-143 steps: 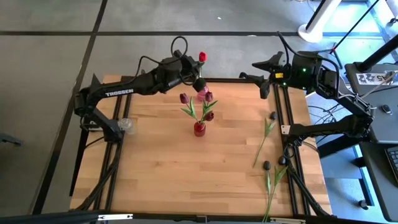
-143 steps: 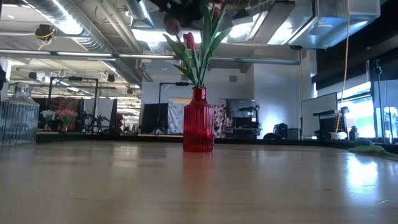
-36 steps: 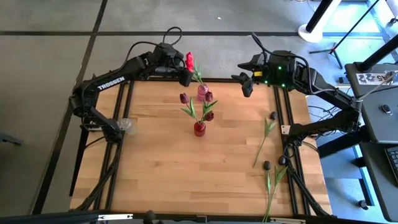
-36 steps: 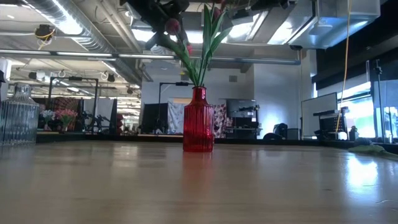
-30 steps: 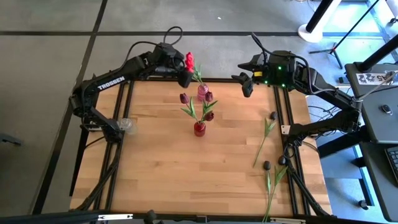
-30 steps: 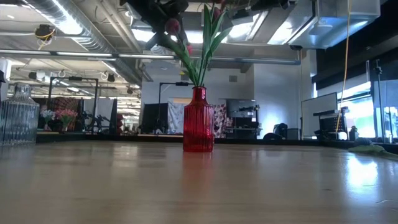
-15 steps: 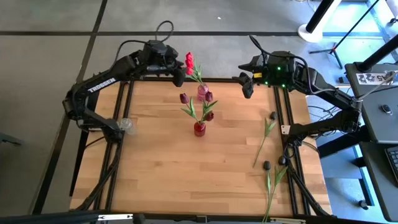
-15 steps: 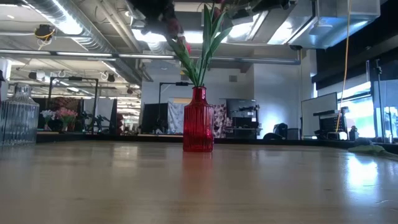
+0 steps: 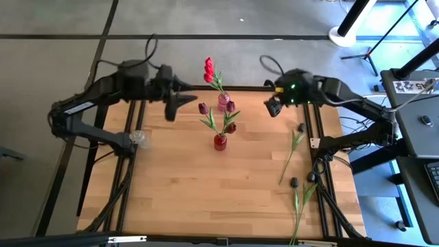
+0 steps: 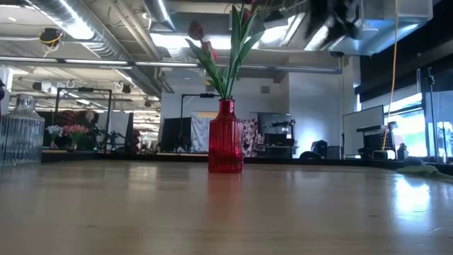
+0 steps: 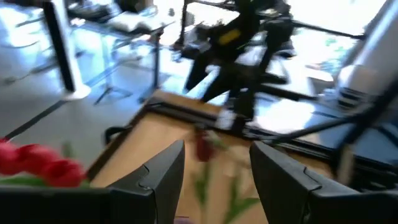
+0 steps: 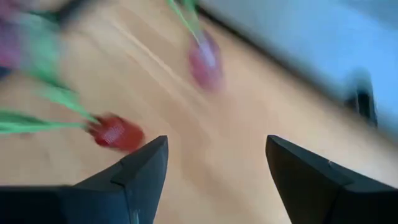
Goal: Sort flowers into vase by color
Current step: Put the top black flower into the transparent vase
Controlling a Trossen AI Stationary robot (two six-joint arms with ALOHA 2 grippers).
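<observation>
Wood counter [image 9: 185, 185], two dark arms reaching in from the far corners. Left end effector [image 9: 172, 108] hangs over the far left part of the counter, left of the vases, fingers [image 11: 165, 168] apart, nothing between them. Right end effector [image 9: 271, 109] sits over the far right edge, fingers [image 12: 146, 168] also apart and empty. Vases: three. Red vase [image 9: 219, 142] near the counter middle, upright, ribbed in the low view; pink vase [image 9: 223, 103] just behind it toward the far edge; clear vase [image 9: 140, 139] at the left edge, ribbed glass in the low view [image 10: 21, 134], no stems seen in it. Flowers: three bright red heads [image 9: 208, 68] on one green stem cluster rising from the pink vase, leaning out past the far edge. Three dark maroon heads [image 9: 203, 108] with green leaves fan out of the red vase. Three more dark flowers lie flat on the right side of the counter: one [image 9: 295, 140] with its head toward the far edge near the rail, two [image 9: 297, 199] nearer the front right corner, stems running off the front edge. Low view shows only the upper stems cut off at frame top; head count taken from the high view.
</observation>
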